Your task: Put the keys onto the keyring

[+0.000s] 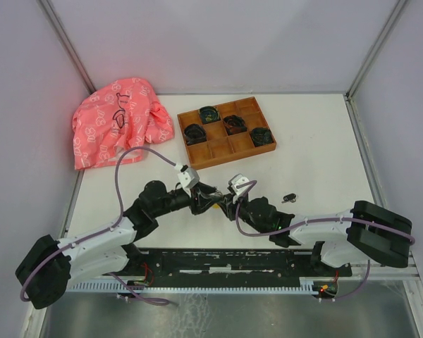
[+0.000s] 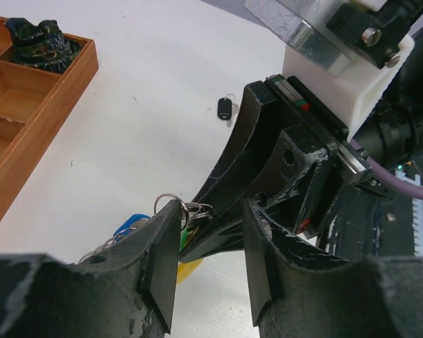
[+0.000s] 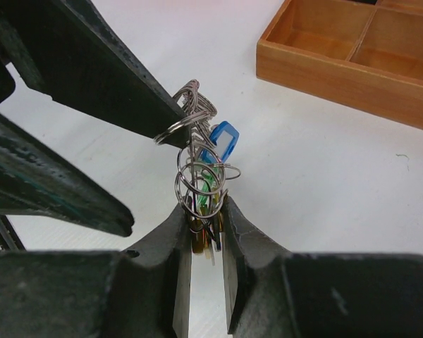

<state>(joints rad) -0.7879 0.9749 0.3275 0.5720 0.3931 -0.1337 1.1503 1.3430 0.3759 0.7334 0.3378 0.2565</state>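
The keyring (image 3: 197, 165), a cluster of grey metal rings with a green tag (image 3: 210, 189) and a yellow tag (image 2: 186, 269), stands off the table between both arms. My right gripper (image 3: 206, 208) is shut on its lower part. The blue-headed key (image 3: 222, 141) hangs among the rings. My left gripper (image 2: 211, 229) is open, its left fingertip (image 2: 168, 218) touching the top ring (image 2: 170, 204), with nothing between its pads. In the top view the two grippers (image 1: 201, 201) (image 1: 223, 201) meet nose to nose. The black-headed key (image 1: 289, 197) lies alone on the table to the right.
A wooden compartment tray (image 1: 210, 152) with dark coiled bundles stands behind the grippers; its corner shows in both wrist views (image 2: 28, 113) (image 3: 324, 67). A pink cloth (image 1: 120, 120) lies at the back left. White walls close in the table.
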